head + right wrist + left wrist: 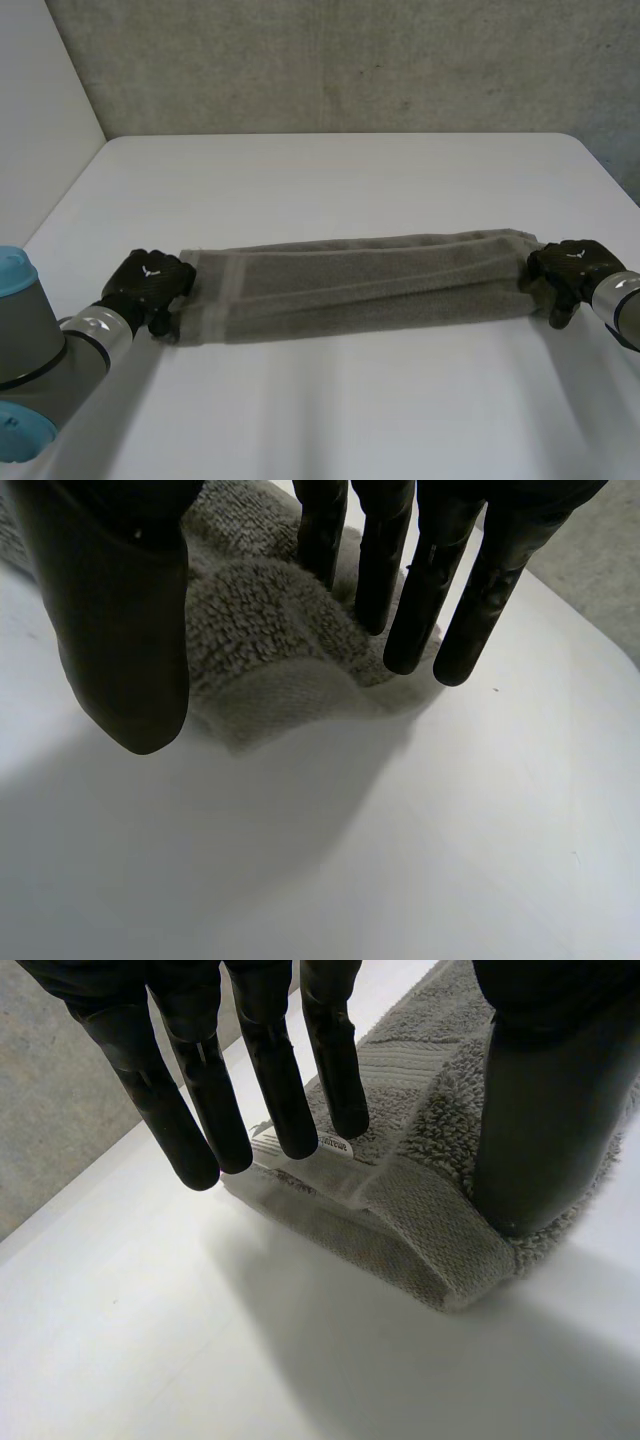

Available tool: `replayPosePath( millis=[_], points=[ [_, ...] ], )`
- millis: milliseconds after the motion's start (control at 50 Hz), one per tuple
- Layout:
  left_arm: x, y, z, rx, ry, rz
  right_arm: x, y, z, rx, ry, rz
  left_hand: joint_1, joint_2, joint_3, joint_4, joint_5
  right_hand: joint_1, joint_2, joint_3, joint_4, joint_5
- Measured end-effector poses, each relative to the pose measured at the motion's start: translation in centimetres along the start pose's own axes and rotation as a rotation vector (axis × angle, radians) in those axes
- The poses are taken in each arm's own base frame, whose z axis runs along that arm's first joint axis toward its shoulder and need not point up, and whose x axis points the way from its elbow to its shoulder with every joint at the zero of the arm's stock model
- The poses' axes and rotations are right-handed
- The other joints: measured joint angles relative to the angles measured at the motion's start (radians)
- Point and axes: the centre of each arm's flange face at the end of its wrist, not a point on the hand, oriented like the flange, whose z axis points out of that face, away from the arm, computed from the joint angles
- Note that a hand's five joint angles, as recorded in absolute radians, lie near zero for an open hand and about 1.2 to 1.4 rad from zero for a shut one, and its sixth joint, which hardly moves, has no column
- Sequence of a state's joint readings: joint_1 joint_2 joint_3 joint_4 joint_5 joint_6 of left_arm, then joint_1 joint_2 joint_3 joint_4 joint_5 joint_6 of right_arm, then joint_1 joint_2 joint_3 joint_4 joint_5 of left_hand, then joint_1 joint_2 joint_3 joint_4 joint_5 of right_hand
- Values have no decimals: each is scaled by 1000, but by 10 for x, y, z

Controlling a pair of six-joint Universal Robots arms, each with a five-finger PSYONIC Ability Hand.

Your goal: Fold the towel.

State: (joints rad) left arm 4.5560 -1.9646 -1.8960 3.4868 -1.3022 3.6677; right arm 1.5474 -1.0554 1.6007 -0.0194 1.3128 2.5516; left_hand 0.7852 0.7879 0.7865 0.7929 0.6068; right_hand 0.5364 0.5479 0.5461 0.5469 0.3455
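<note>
**White surface (330, 180), grey towel (360, 285) laid long between two hands**

Bare white surface runs back to a rough grey wall (350, 60). On it the towel lies as a long, narrow band, already doubled lengthwise, with one short end under each hand.

The main risk, as I judge it, is a grasp that takes only part of the stack. The end under the left hand (150, 285) shows several layers, with a small sewn label (335, 1147) at its fingertips. A pinch that catches only the top layer would peel the band open when lifted. Thick pile at the right hand's end could let straight fingers slide off it. If the two hands rise or travel unevenly, the band may sag in the middle or twist, and the next fold would land skewed.

The left hand reaches over its end with fingers (270, 1080) straight and side by side, tips at the far corner. Its thumb (545, 1120) is planted on the pile towards the near corner. Nothing is pinched, so the hand is open. The right hand (570, 268) mirrors it. Its straight fingers (385, 560) point down onto the bunched end and its thumb (125, 630) stands just beside the near edge. It too is open and grips nothing. Whether the fingertips press the cloth or merely hover on it is hard to tell.
</note>
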Motion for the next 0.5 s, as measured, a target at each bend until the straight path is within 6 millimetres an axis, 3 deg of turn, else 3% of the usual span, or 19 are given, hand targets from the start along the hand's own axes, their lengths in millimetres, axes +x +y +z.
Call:
replayPosePath(
  millis=[280, 500],
  points=[
    [0, 0, 0, 0, 0, 0, -3, -6, -8, 30, -63, 93, 0, -1, 0, 0, -3, 84, 80, 76, 75, 110],
    [0, 0, 0, 1, -1, -1, 12, 5, 15, 36, 0, 76, -2, -2, -4, -1, -5, 752, 728, 739, 748, 759]
  ],
)
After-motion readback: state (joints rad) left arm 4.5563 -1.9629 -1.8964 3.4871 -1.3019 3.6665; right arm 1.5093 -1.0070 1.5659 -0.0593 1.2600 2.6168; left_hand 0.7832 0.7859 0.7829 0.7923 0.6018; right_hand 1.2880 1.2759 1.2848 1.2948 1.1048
